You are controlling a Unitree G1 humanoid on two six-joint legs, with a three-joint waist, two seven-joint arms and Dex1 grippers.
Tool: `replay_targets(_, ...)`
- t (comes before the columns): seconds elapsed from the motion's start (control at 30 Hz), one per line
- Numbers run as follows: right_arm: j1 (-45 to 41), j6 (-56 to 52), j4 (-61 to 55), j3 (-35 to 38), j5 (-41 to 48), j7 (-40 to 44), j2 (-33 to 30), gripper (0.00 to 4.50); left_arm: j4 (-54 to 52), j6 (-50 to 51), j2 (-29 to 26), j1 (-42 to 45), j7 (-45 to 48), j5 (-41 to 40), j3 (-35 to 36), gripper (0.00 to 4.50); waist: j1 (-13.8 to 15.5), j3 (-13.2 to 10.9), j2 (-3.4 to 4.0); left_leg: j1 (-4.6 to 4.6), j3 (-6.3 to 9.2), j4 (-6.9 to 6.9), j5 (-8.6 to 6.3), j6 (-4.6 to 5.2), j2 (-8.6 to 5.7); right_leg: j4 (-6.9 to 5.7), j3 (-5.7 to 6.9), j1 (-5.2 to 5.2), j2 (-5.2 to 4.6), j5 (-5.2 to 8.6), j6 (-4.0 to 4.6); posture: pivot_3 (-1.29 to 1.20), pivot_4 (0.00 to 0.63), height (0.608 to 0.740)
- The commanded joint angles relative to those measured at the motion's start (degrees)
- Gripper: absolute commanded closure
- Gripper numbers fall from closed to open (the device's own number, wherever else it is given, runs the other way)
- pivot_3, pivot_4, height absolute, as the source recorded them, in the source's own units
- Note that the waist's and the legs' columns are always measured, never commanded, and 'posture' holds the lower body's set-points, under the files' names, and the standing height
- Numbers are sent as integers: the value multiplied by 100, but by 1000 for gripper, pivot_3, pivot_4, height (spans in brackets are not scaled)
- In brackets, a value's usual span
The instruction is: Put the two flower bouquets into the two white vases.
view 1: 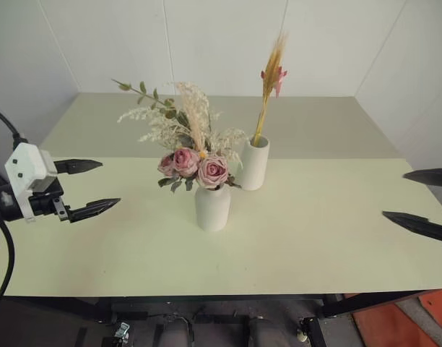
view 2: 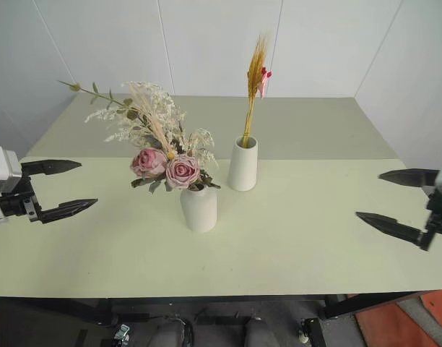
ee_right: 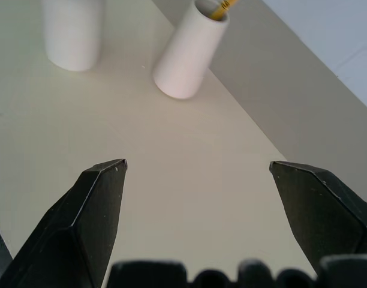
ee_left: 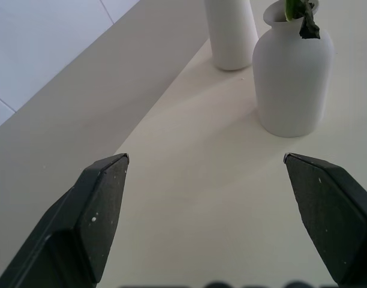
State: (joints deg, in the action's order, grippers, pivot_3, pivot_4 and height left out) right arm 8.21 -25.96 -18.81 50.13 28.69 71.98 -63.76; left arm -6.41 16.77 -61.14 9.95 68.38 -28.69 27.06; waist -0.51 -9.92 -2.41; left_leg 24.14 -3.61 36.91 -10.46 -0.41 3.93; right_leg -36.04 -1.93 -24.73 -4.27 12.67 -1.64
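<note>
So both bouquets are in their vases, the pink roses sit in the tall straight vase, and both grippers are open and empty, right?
Not quite. The pink roses sit in the shorter bottle-shaped vase, as the left eye view shows; the tall straight vase holds the yellow-gold stems. Both bouquets are in, and the left gripper and right gripper are open and empty.

Pale green table [view 1: 336, 238], white wall panels [view 1: 221, 43] behind, orange patch [view 1: 394, 325] on floor.

Bright, even, diffuse light; faint soft shadows on table [view 1: 315, 238]; head views sharp, no glare.
</note>
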Motion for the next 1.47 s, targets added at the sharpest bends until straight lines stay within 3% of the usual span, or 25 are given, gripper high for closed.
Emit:
replay_targets(0.03, 317, 292, 106, 643, -351, 216, 16, 34, -51, -85, -265, 124, 88, 18, 171, 0, -7, 0, 0, 1, 0, 0, 0, 0, -1, 0, 0, 0, -1, 0, -1, 0, 150, 740)
replay_targets(0.2, 649, 441, 473, 887, -592, 381, -22, 34, -333, 42, -282, -357, 101, -25, 748, 0, -49, 0, 0, -1, -1, -1, -1, -1, -1, 1, -2, 0, -2, 1, -3, 0, 150, 740)
replay_targets(0.37, 327, 740, 963, 440, -716, 298, -269, 34, -686, 166, -113, -879, 1, -38, 1126, 0, -50, 0, 0, -18, -6, -1, -1, -2, -2, 1, -4, 10, -8, 5, 3, 0, 150, 740)
replay_targets(0.77, -29, 800, 1122, 136, -728, 282, -372, 34, -1001, 326, -21, -999, -227, -185, 1303, 0, -17, -1, 1, -34, -8, -7, -5, -8, -4, 2, -3, 29, -10, 14, 4, 0, 150, 740)
replay_targets(1.17, 1070, 251, -178, 1421, -707, 261, 485, 34, 155, -201, -248, 182, 118, 102, -1, 0, 41, -1, 0, -36, -7, -7, -6, -10, -6, 4, -1, 35, -10, 15, 3, 0, 150, 740)
replay_targets(1.47, 1358, 87, -504, 1717, -599, 187, 560, 34, 663, -483, -280, 722, 338, 230, -453, 0, -34, 0, 1, -43, -7, -7, -6, -9, -5, 2, -3, 40, -9, 15, 3, 0, 150, 740)
